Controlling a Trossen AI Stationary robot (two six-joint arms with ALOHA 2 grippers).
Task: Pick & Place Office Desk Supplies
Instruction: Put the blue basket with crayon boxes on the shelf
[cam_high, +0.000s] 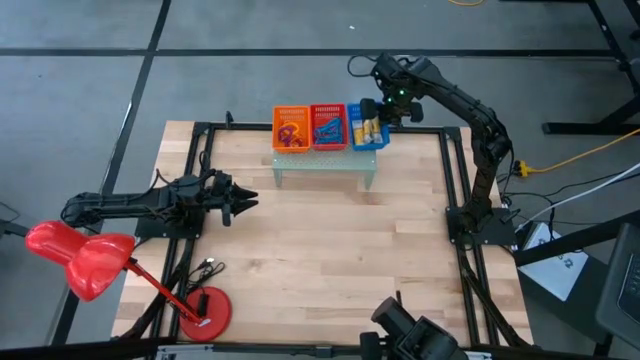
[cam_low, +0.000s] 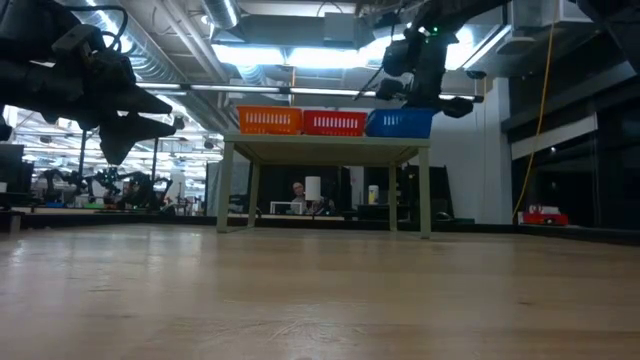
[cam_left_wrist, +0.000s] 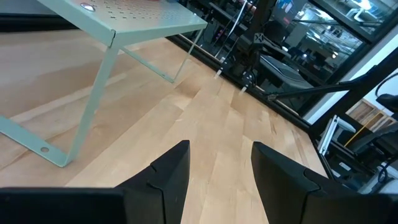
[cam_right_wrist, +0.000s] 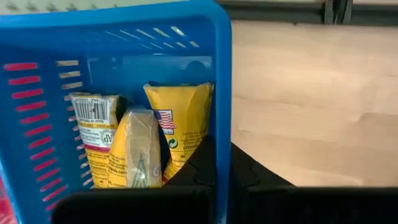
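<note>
Three baskets stand in a row on a small green table (cam_high: 322, 166): orange (cam_high: 291, 127), red (cam_high: 327, 127) and blue (cam_high: 362, 140). The blue basket (cam_right_wrist: 124, 37) holds yellow packets (cam_right_wrist: 180, 118), standing on end against its wall. The other two hold small coloured supplies, too small to make out. My right gripper (cam_right_wrist: 222, 149) comes down from above at the blue basket's right wall, shut on it. My left gripper (cam_left_wrist: 221, 168) hovers open over the table's left side (cam_high: 245, 200), holding nothing. My right gripper pinches the blue basket's right side wall (cam_right_wrist: 222, 93), one finger (cam_right_wrist: 196, 162) inside the basket and the other outside. The fingers point steeply down from above. The basket stands upright on the green table in the low view (cam_low: 400, 122).
A big red desk lamp (cam_high: 90, 260) with a round base (cam_high: 205, 312) stands at the near left corner. The green table's legs (cam_left_wrist: 93, 93) reach the wooden top (cam_high: 330, 250) ahead of my left gripper. A black frame edges the tabletop.
</note>
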